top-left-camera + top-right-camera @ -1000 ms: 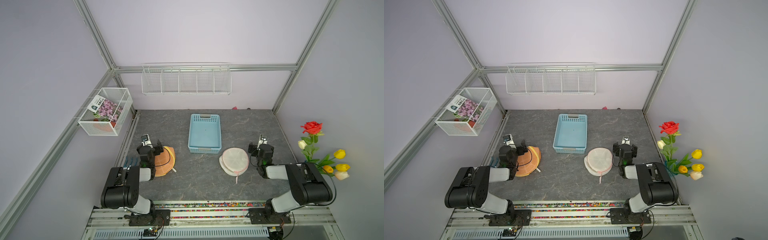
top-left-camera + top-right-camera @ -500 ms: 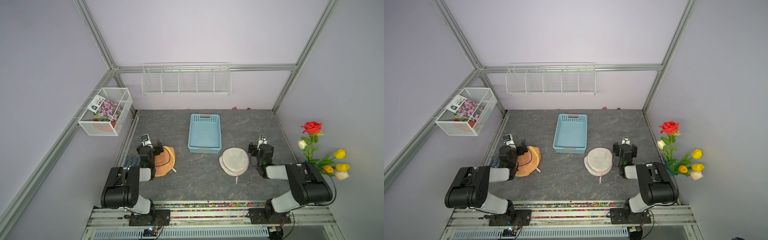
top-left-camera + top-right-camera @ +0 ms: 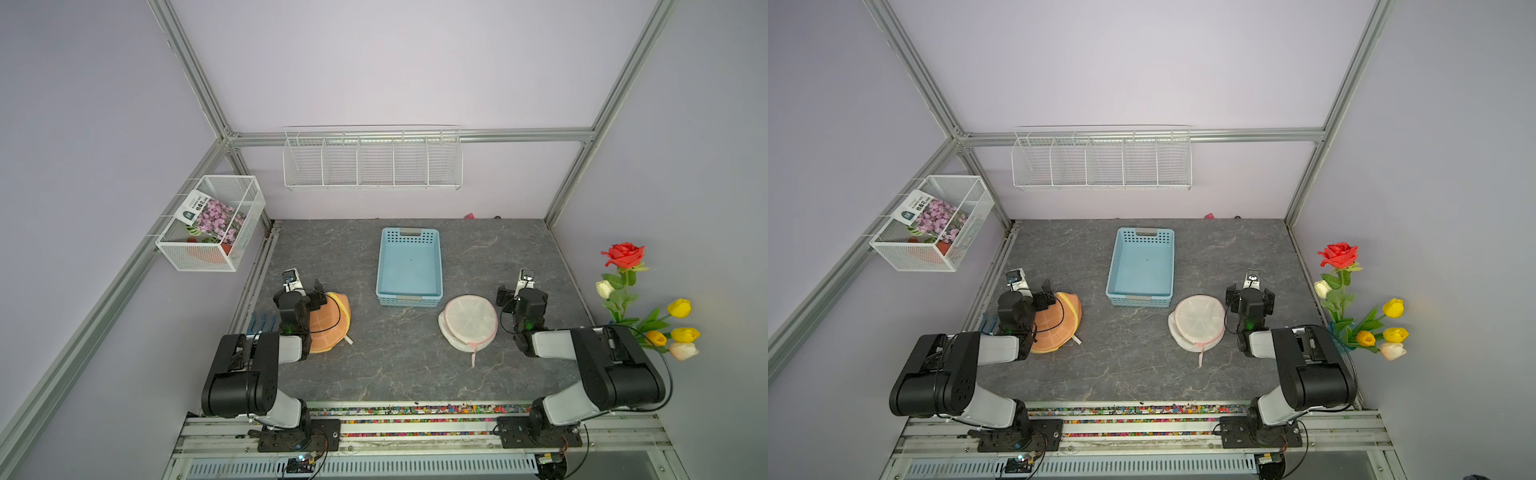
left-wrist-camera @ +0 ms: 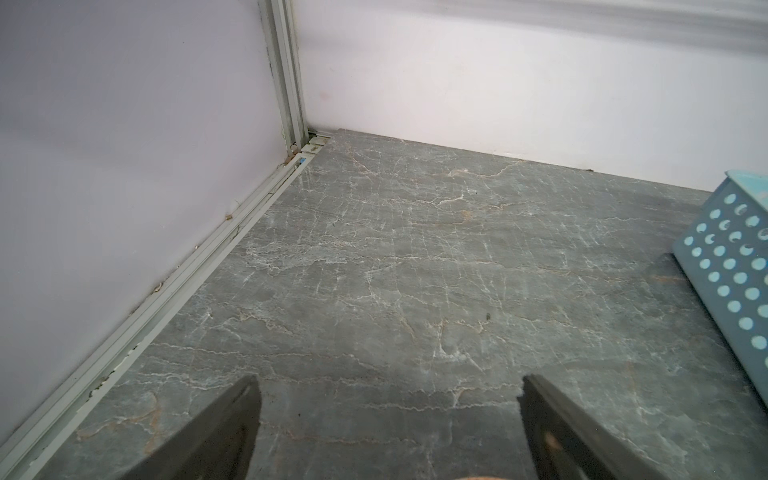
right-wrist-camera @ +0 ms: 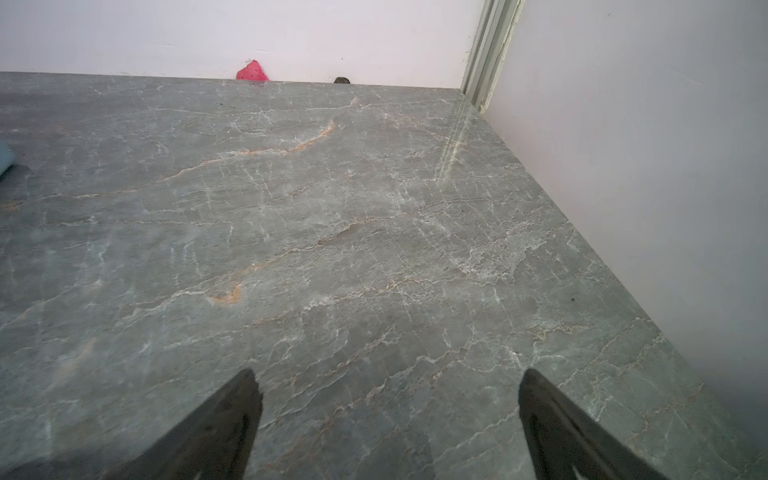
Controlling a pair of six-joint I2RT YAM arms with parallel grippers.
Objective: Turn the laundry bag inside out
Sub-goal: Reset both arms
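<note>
Two mesh laundry bags lie on the grey marbled table in both top views. An orange one (image 3: 332, 326) (image 3: 1059, 328) lies crumpled at the left, partly under the left arm. A round white one with pink trim (image 3: 469, 322) (image 3: 1198, 322) lies flat at the right. My left gripper (image 3: 303, 291) (image 4: 388, 384) hovers by the orange bag's far-left edge, open and empty; a sliver of orange (image 4: 482, 478) shows below it. My right gripper (image 3: 521, 291) (image 5: 388, 376) is just right of the white bag, open, with only bare table between its fingers.
A light blue perforated basket (image 3: 380, 266) (image 4: 735, 270) stands empty at the table's middle back. A wire shelf (image 3: 372, 162) hangs on the back wall, and a wire basket (image 3: 210, 224) on the left. Artificial flowers (image 3: 640, 299) stand at the right edge. A pink scrap (image 5: 252, 74) lies by the back wall.
</note>
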